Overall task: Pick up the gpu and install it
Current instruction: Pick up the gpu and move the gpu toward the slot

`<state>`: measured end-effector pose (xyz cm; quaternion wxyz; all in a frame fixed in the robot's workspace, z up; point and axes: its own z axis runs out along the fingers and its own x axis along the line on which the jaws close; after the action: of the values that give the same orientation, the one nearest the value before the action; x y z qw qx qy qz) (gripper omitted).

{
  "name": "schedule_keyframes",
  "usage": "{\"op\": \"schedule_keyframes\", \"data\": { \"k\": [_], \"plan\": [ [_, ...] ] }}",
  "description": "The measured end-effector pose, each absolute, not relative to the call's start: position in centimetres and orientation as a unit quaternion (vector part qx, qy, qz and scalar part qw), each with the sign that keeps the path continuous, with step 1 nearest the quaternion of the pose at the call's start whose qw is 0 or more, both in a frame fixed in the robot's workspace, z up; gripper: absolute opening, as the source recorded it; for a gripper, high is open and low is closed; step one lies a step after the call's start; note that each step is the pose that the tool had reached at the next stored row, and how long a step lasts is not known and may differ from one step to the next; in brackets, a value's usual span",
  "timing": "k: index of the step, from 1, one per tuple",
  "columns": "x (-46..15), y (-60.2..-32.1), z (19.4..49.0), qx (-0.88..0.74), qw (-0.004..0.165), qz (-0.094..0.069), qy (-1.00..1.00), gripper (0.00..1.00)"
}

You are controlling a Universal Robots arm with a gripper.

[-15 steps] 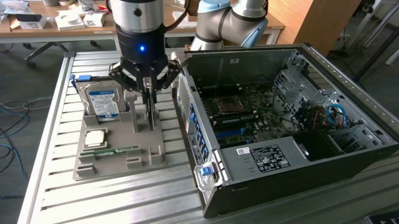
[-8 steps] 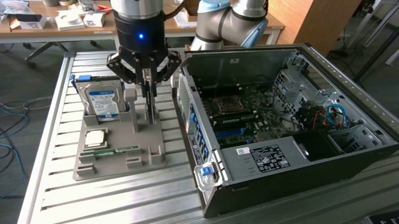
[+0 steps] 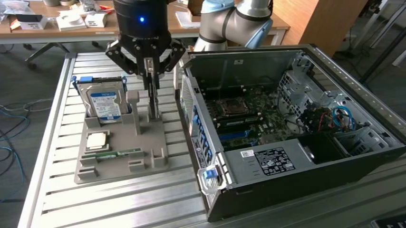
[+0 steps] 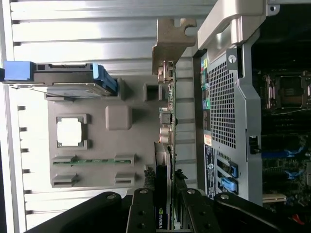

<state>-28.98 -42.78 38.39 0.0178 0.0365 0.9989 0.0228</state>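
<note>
the claw (image 3: 151, 78) (image 4: 164, 196) comes straight down and pinches the gpu (image 3: 154, 102) (image 4: 164, 167) between its two fingers, one on each flat face. the gpu stands on edge at the grey holder (image 3: 120, 164) (image 4: 112, 143), on the side nearest the computer case (image 3: 273, 161) (image 4: 226, 97). in the exterior view it is a thin upright strip, narrow edge toward the camera, its lower end at the holder; whether it rests there or hangs just clear, i cannot tell. in the wrist view it is edge-on, a dark line from the claw to its silver bracket (image 4: 170, 41), parallel to the case's perforated wall. whether the long axis is upright or level, i cannot tell.

the holder also carries a blue-labelled hard drive (image 3: 104, 104) (image 4: 63, 77). holder and open case sit on a slatted metal surface (image 3: 114, 199), the case on the exterior view's right. behind are the grey robot arm (image 3: 235, 21) and a wooden desk (image 3: 63, 33) with small boxes; cables (image 3: 9, 123) trail on the floor.
</note>
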Motion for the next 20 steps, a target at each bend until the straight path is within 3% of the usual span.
{"op": "schedule_keyframes", "data": {
  "k": [11,20],
  "plan": [
    [-29.0,-42.8,41.6,0.036,0.019,0.023,0.999,0.26],
    [-28.6,-42.8,41.8,0.036,0.019,0.023,0.999,0.26]
  ]
}}
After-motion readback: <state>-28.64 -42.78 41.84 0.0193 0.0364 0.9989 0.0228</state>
